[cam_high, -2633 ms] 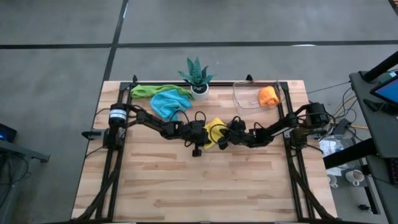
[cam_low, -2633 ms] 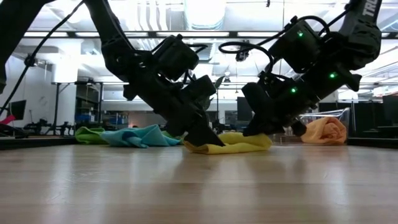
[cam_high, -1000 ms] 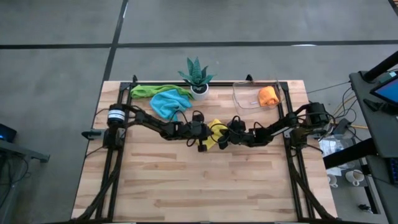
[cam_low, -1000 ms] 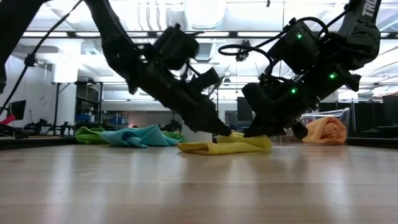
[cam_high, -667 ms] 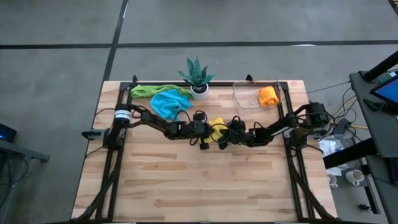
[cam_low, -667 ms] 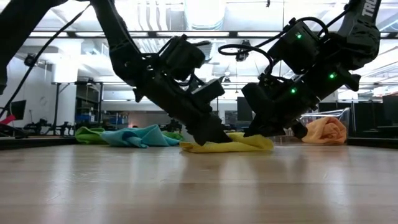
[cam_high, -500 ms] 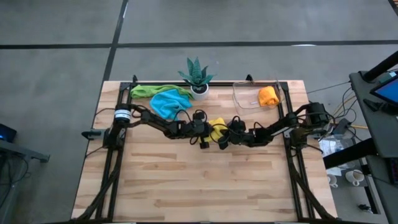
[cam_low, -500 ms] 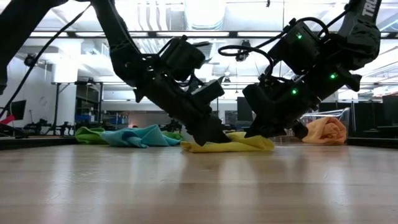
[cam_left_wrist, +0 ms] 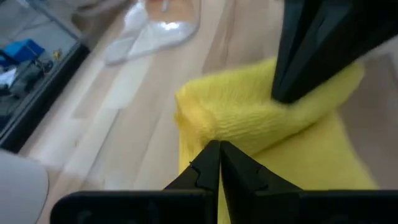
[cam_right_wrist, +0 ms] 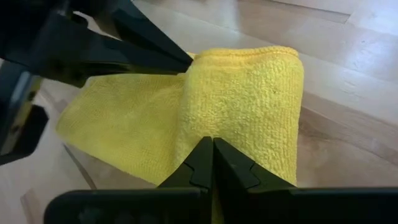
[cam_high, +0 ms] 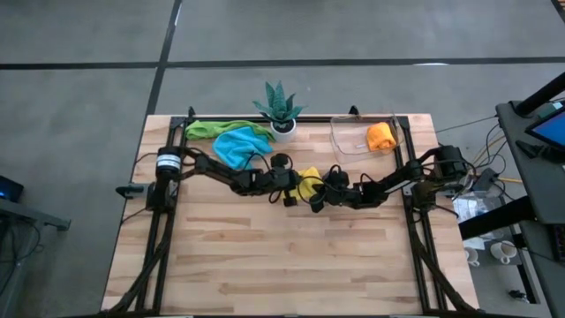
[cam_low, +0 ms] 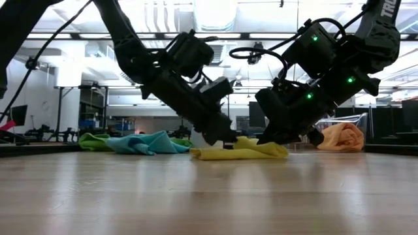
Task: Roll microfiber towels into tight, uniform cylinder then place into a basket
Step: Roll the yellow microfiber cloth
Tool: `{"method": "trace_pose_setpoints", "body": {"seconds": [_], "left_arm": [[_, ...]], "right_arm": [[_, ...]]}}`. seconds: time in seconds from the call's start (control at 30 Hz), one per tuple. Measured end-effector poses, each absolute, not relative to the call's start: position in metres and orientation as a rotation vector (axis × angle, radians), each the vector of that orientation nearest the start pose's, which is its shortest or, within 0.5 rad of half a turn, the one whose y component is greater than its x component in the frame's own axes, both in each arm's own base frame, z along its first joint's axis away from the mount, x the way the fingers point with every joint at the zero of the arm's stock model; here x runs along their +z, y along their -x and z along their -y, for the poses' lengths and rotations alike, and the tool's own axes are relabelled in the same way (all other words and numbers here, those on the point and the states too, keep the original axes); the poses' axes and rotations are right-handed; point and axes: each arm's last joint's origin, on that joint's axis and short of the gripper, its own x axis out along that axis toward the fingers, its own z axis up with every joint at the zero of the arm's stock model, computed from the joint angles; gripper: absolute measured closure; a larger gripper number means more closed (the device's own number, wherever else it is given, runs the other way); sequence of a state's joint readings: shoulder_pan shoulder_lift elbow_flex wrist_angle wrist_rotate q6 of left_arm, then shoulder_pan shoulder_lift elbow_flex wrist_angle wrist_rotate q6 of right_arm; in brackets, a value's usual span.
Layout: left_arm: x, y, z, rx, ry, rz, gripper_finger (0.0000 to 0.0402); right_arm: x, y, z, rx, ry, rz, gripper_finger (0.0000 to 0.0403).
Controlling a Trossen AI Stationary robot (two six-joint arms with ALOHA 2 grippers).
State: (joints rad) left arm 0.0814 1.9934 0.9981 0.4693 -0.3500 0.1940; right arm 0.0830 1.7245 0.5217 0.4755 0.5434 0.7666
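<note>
The yellow towel [cam_high: 307, 183] lies at the centre of the high view, on the wooden counter [cam_high: 265, 256], partly rolled: my right wrist view shows a fat fold of it [cam_right_wrist: 249, 106] doubled over a flatter tail. My left claw [cam_high: 294, 193] comes in from the left of the frame and my right claw [cam_high: 320, 195] from the right, both with fingers pressed fully together, tips down at the cloth and pinning or nudging it rather than holding it. I judge this fabric light, soft and floppy, with a nubby pile that should cling to itself but spring loose if I let go; a tight roll wants pressure kept along the whole fold, and for lifting I would pinch across the middle of the roll, catching the loose edge under a finger. The basket [cam_high: 349, 146] sits at the upper right, with an orange towel [cam_high: 380, 136] already in it. A light blue towel [cam_high: 238, 147] and a green one [cam_high: 212, 129] wait at the upper left, beside a potted plant [cam_high: 281, 108].
</note>
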Motion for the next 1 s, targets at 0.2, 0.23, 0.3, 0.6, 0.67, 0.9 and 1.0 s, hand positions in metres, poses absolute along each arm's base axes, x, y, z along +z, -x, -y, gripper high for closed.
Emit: {"method": "trace_pose_setpoints", "body": {"seconds": [0.2,0.23,0.3,0.6,0.67,0.9,1.0], "left_arm": [[0.129,-0.381,-0.033,0.337,-0.265,-0.699,0.0402],[0.134,-0.379,-0.030,0.334,-0.252,-0.704,0.0402],[0.144,-0.373,-0.024,0.327,-0.217,-0.713,0.0402],[0.145,-0.367,-0.010,0.181,-0.066,-0.724,0.0402],[0.136,-0.364,-0.014,0.196,-0.067,-0.757,0.0402],[0.120,-0.364,-0.036,0.278,-0.072,-0.797,0.0402],[0.118,-0.363,-0.047,0.353,-0.109,-0.807,0.0402]], "right_arm": [[0.096,-0.274,-0.008,-0.675,-0.496,-0.488,0.0394],[0.096,-0.274,-0.008,-0.675,-0.496,-0.488,0.0394],[0.096,-0.274,-0.008,-0.675,-0.496,-0.488,0.0394],[0.096,-0.274,-0.008,-0.676,-0.502,-0.488,0.0394],[0.095,-0.273,-0.008,-0.674,-0.511,-0.494,0.0394],[0.094,-0.273,-0.011,-0.662,-0.538,-0.507,0.0394],[0.095,-0.273,-0.013,-0.648,-0.545,-0.509,0.0394]]}}
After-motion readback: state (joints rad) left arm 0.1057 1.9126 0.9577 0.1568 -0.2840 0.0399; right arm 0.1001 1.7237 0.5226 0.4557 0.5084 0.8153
